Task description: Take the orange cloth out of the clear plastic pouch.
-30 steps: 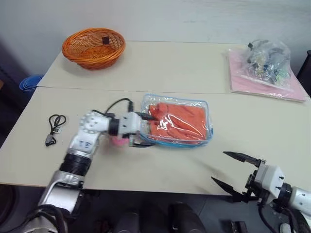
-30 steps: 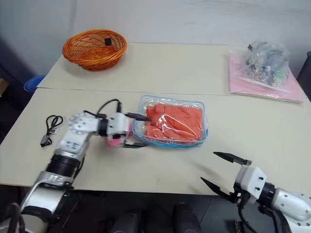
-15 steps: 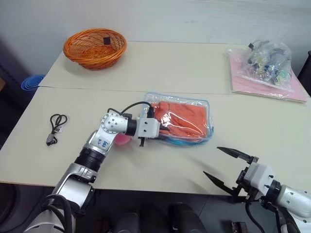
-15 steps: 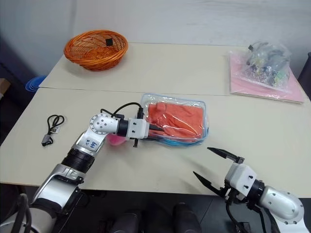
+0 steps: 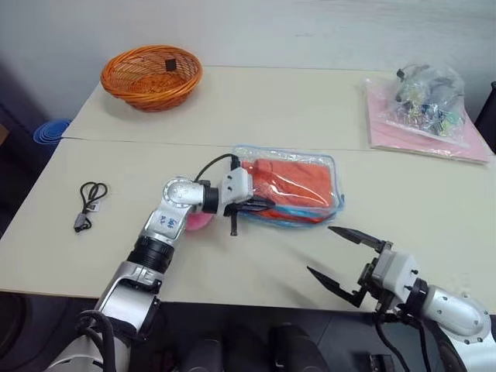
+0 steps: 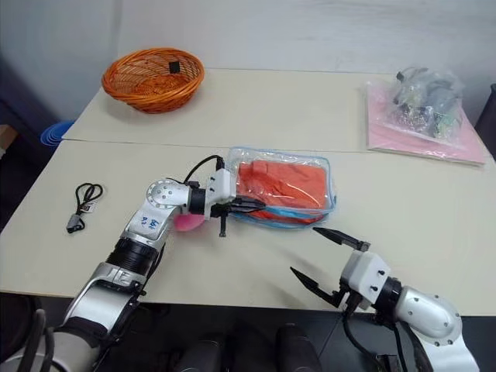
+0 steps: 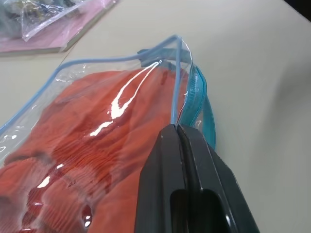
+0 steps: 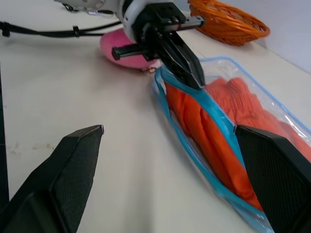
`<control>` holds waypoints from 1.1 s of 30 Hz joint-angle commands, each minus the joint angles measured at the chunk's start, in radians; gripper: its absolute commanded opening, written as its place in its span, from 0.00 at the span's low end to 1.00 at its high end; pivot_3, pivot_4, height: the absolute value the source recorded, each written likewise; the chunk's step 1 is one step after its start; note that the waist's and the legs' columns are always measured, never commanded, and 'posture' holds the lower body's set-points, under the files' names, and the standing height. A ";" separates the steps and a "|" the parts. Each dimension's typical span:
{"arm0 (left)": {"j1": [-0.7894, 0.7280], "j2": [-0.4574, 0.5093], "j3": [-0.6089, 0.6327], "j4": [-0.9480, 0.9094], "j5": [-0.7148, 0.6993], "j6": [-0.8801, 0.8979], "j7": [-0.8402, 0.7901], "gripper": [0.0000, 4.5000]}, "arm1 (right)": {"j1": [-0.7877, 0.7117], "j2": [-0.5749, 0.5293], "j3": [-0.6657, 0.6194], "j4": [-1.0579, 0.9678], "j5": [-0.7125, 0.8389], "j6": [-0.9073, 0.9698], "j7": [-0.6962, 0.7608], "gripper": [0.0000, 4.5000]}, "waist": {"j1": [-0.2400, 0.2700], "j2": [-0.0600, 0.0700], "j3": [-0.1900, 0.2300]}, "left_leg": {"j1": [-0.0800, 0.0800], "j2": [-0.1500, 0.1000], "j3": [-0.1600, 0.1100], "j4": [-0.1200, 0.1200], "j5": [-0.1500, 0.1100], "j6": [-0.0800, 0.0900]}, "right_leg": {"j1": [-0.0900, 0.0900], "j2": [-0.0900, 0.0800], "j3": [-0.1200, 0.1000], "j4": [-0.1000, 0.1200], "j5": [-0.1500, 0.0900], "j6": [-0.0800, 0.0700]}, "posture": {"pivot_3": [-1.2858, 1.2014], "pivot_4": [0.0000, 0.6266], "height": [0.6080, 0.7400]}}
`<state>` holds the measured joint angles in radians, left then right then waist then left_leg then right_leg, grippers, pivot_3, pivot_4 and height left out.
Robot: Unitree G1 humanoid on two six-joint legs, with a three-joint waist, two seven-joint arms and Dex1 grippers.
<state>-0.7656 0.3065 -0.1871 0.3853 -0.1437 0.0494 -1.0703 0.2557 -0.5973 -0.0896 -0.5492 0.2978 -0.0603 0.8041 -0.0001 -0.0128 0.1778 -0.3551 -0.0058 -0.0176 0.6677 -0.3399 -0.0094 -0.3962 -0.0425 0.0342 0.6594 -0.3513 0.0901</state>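
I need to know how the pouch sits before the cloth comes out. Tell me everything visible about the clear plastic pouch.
The flat clear plastic pouch with light-blue trim and rounded corners lies mid-table, glossy and wrinkled. The folded bright-orange cloth fills it. Its open edge faces the left end effector, whose black fingers are shut on the upper blue rim, raising it off the table. The right end effector is open nearby, not touching it.
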 commanded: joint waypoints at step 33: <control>0.047 0.126 -0.060 0.039 0.167 -0.393 0.004 0.92 | 0.089 -0.009 -0.127 0.022 0.018 -0.095 0.026 1.00 | 0.000 0.000 0.000 | 0.000 0.000 0.000 0.000 0.000 0.000 | 0.001 0.000 0.000 0.000 0.000 0.000 | 0.52 0.24 1.00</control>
<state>-0.6943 0.4461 -0.2468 0.4107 -0.0004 -0.3128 -1.1180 0.3476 -0.6007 -0.1934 -0.5137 0.2981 -0.1307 0.8295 -0.0001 -0.0127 0.1778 -0.3546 -0.0060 -0.0171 0.6679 -0.3401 -0.0088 -0.3955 -0.0424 0.0344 0.6594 -0.3514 0.0901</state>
